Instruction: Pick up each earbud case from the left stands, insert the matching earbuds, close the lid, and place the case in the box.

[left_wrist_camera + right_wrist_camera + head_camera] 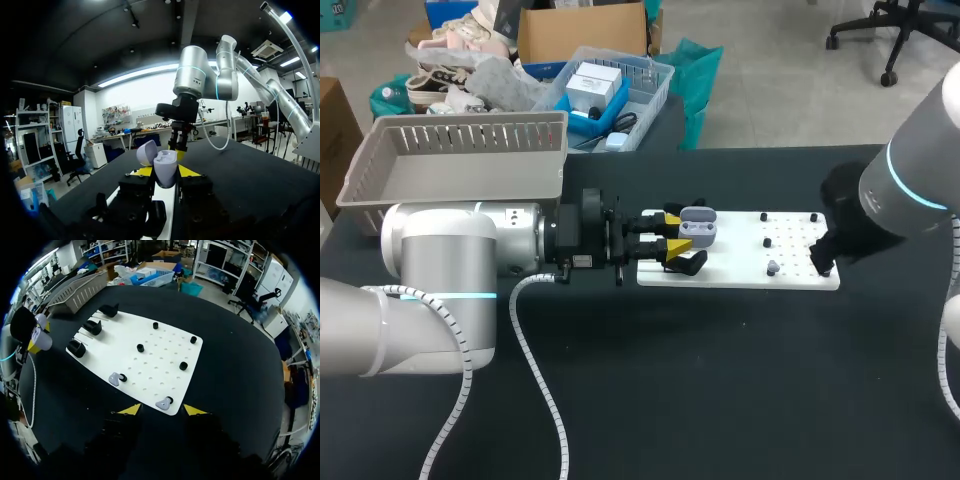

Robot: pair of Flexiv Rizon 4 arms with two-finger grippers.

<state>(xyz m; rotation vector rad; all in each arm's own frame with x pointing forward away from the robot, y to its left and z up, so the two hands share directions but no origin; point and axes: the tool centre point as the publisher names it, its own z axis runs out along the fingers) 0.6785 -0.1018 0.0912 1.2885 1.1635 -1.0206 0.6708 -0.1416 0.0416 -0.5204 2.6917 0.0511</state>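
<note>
Head view: my left gripper (675,233) is mid-frame, clamped on the lavender earbud case (700,228) over the left end of the white board (790,278). My right gripper (823,258) is at the board's right end, centre right of frame; I can't read its fingers here. One gray earbud (772,267) lies on the board, lower right part. The gray slatted basket (460,165) at upper left is probably the box.

Left wrist view: the case sits between both yellow tips, touched from two sides. Its lid (146,152) is flipped open and leans to one side. The right arm's gripper hangs just ahead, past the case.

Right wrist view: my own tips stand apart with nothing between them. The nearer earbud (163,403) lies just ahead of the fingers at the board's near edge. The farther earbud (115,379) lies beside a black peg (123,377). Three black stands (92,327) are at the far end, and the left gripper holds the case beyond them.

Handling guess: the case is light, hard, smooth, rounded plastic, so slippery. Hold the body flanks below the lid seam and keep off the open lid, since the hinge is the weak spot. The earbuds are tiny, light and slick, so pinch across the body gently or they'll squirt out.
</note>
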